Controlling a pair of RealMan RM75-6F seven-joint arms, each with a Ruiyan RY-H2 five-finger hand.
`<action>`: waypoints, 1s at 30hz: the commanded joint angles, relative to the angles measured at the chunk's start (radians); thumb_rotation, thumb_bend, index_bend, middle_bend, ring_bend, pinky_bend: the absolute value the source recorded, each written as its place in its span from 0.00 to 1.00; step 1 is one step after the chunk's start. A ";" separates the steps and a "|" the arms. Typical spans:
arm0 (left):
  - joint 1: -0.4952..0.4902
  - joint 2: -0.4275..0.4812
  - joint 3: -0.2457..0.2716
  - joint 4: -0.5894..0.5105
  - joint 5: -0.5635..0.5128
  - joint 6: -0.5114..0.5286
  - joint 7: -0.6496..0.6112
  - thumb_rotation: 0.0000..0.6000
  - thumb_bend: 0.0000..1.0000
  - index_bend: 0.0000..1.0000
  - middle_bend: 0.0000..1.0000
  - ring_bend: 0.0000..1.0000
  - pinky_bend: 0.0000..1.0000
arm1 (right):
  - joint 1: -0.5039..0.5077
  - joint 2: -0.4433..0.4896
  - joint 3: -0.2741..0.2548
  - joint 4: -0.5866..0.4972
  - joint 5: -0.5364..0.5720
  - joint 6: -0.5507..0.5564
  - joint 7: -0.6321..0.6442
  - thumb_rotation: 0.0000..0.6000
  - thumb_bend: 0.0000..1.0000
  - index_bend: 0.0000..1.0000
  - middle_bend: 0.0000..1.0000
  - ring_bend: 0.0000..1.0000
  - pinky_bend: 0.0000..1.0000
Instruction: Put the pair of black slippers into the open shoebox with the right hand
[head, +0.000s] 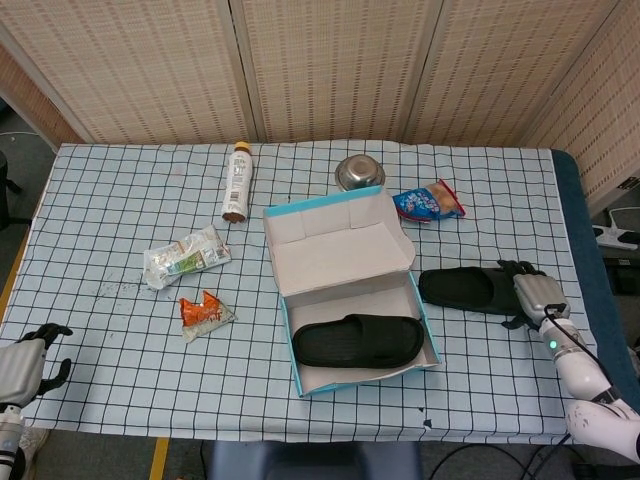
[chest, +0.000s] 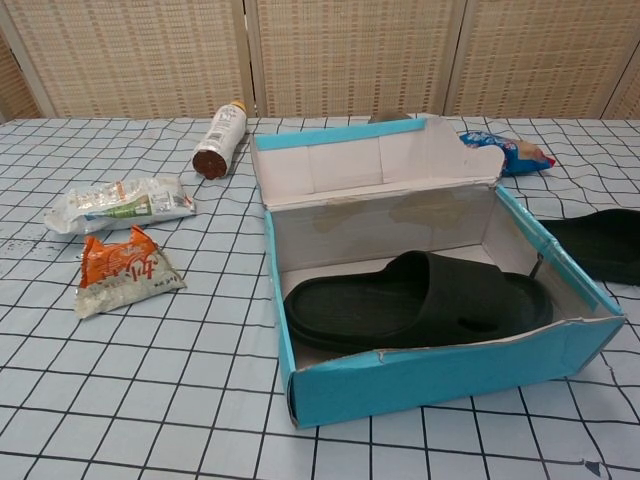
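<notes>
The open blue shoebox (head: 283, 322) (chest: 279, 300) stands mid-table with its lid flap raised behind. One black slipper (head: 358, 341) (chest: 420, 305) lies flat inside it. The other black slipper (head: 465, 288) (chest: 600, 243) lies on the checked cloth just right of the box. My right hand (head: 535, 294) sits at that slipper's right end, hiding the tip, with fingers spread to either side; I cannot tell whether it touches. The chest view does not show this hand. My left hand (head: 27, 364) hangs empty at the table's near left corner.
A bottle (head: 236, 180) (chest: 218, 138) lies behind the box to the left, a metal bowl (head: 359, 172) and a blue snack bag (head: 428, 202) (chest: 505, 150) behind it. A white packet (head: 186, 256) (chest: 120, 203) and an orange packet (head: 206, 312) (chest: 122, 270) lie left of the box.
</notes>
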 joint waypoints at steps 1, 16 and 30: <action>0.000 0.000 0.000 0.000 -0.001 0.000 -0.002 1.00 0.44 0.30 0.23 0.29 0.47 | 0.006 -0.061 -0.002 0.078 0.006 -0.020 -0.003 1.00 0.00 0.05 0.10 0.00 0.18; -0.002 0.002 0.001 -0.001 -0.004 -0.005 -0.005 1.00 0.44 0.30 0.23 0.29 0.47 | -0.062 -0.166 0.039 0.208 -0.171 0.208 0.067 1.00 0.00 0.61 0.62 0.45 0.54; -0.007 -0.001 0.002 -0.001 -0.014 -0.013 0.003 1.00 0.44 0.30 0.23 0.29 0.47 | -0.172 0.047 0.074 -0.284 -0.179 0.637 -0.461 1.00 0.00 0.70 0.69 0.51 0.59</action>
